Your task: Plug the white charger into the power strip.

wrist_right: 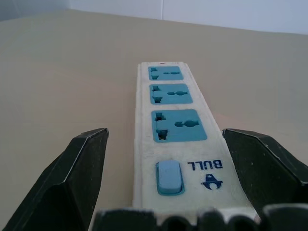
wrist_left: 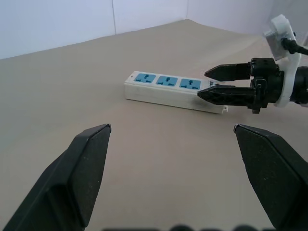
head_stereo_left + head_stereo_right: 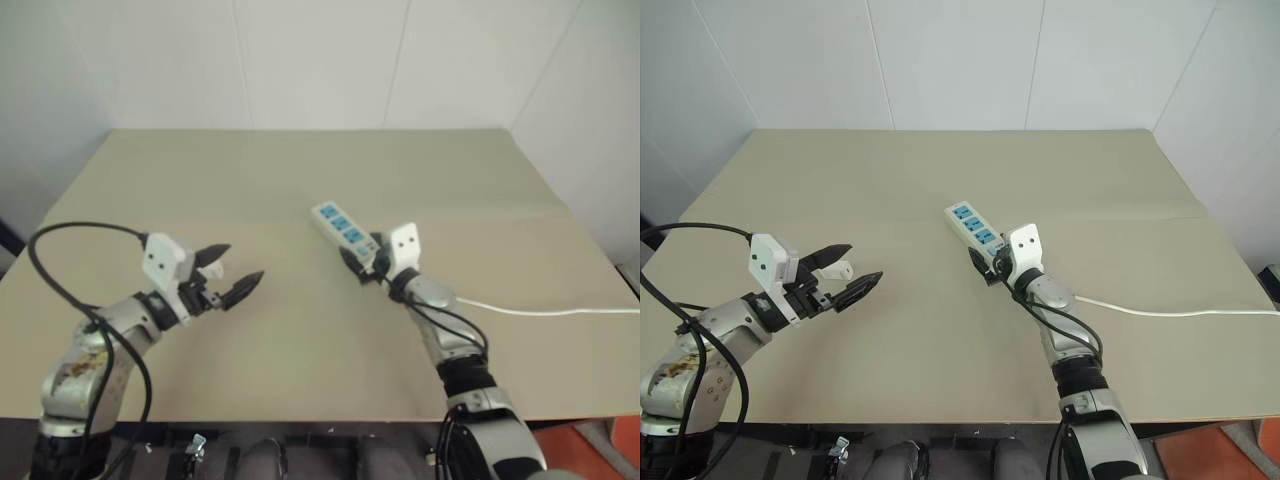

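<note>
The power strip (image 3: 335,225) lies flat near the table's middle, a white bar with three blue sockets (image 1: 166,91) and a blue switch at its near end. My right gripper (image 3: 360,262) is open and level. Its two black fingers (image 1: 84,168) stand on either side of the strip's switch end, and I cannot tell if they touch it. My left gripper (image 3: 228,272) hovers open over the table's left part, well away from the strip, with nothing between its fingers (image 2: 91,159). From above, a small white piece (image 3: 843,268) shows between them; I cannot tell whether it is the white charger.
The strip's thin white cord (image 3: 540,310) runs right across the tan table (image 3: 300,170) and off its right edge. White walls stand behind the table. A black cable (image 3: 70,235) loops from my left arm over the table's left edge.
</note>
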{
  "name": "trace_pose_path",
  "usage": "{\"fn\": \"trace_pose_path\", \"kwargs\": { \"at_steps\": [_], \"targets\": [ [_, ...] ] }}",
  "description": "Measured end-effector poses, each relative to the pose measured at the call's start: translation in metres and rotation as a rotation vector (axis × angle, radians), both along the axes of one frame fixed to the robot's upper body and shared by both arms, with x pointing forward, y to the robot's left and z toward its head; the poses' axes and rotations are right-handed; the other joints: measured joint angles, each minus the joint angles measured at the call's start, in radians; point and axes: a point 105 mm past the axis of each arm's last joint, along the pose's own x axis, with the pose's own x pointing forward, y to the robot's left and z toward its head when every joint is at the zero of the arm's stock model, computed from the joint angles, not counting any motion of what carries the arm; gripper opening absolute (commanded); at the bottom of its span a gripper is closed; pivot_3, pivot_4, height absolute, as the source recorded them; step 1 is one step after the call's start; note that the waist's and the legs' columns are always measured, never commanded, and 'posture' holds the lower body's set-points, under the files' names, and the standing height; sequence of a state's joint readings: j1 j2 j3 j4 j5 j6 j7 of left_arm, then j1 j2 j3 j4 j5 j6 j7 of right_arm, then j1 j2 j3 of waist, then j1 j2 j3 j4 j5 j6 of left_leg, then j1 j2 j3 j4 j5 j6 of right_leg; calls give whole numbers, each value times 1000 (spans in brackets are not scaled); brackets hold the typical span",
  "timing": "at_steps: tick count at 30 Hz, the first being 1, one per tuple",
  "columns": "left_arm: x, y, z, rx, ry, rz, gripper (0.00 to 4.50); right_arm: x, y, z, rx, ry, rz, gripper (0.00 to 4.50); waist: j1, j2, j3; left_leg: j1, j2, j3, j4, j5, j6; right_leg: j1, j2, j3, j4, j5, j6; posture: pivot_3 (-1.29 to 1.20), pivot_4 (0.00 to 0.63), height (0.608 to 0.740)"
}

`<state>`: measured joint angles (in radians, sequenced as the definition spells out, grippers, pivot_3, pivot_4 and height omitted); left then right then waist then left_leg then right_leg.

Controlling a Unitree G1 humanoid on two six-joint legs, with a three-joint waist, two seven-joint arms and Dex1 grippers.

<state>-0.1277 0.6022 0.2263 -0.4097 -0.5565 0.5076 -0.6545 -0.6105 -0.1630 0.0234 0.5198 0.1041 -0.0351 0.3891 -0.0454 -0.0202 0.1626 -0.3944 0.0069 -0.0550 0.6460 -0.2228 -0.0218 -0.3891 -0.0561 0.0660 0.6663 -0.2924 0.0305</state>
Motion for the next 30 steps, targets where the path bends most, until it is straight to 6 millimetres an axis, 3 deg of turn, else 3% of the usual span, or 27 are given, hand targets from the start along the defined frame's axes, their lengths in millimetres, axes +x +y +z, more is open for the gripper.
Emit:
{"fn": "trace_pose_path", "kwargs": {
  "at_steps": [8, 30],
  "targets": [
    [-2, -2, 2, -11, -5, -9, 4475, 12, -4, -6, 18, -15, -26, 4500, -3, 0, 0, 0, 2, 1, 0, 0, 0, 0, 0, 1, 1, 0, 0, 0, 150, 740],
    [-6, -3, 4, -7, -7, -12, 4475, 16, -2, -9, -36, 20, 50, 4500, -16, 0, 0, 3, 4, 1, -1, 0, 0, 1, 1, 3, 1, 1, 0, 0, 150, 740]
  ]
}}
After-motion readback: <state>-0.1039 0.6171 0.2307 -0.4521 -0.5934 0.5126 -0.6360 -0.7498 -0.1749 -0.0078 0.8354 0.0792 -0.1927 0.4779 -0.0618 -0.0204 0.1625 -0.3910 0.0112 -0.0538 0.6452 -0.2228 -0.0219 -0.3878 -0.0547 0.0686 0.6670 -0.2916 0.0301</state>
